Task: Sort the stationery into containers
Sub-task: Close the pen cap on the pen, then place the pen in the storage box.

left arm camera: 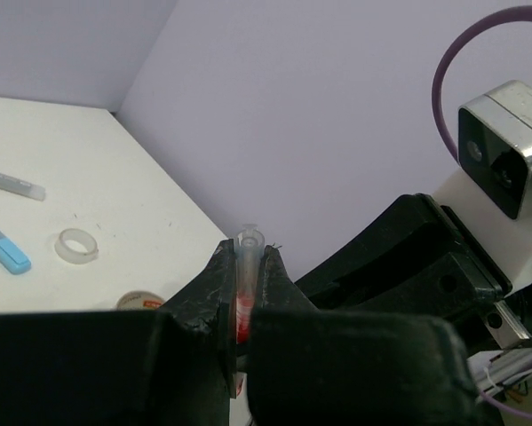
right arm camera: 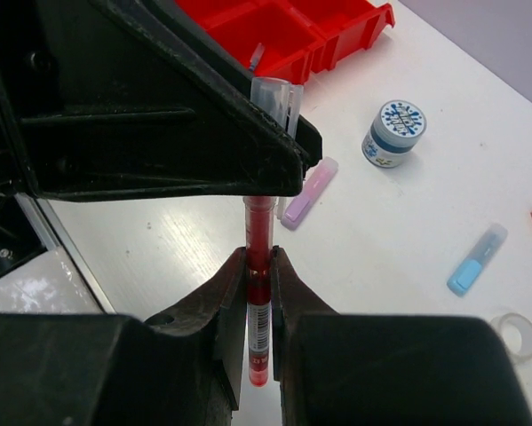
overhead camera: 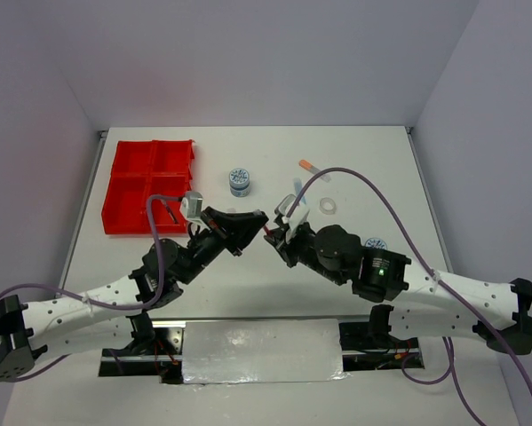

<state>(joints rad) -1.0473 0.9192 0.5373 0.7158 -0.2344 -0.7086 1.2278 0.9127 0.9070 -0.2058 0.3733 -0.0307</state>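
Note:
A thin red pen (right arm camera: 258,232) hangs above the table middle, held at both ends. My right gripper (right arm camera: 258,262) is shut on its red barrel. My left gripper (left arm camera: 246,259) is shut on its clear capped end (left arm camera: 247,244). In the top view the two grippers meet tip to tip, left (overhead camera: 262,222) and right (overhead camera: 280,232). The red four-compartment tray (overhead camera: 150,185) sits at the far left. On the table lie a purple marker (right arm camera: 306,193), a light-blue marker (right arm camera: 476,259), an orange-capped marker (overhead camera: 310,166), a clear tape roll (overhead camera: 328,207) and a blue-lidded tub (overhead camera: 240,180).
A second blue-lidded tub (overhead camera: 375,243) stands close beside my right arm. Another tape roll (left arm camera: 139,301) peeks out behind my left fingers. Purple cables loop over both arms. Grey walls close in the table at the back and sides.

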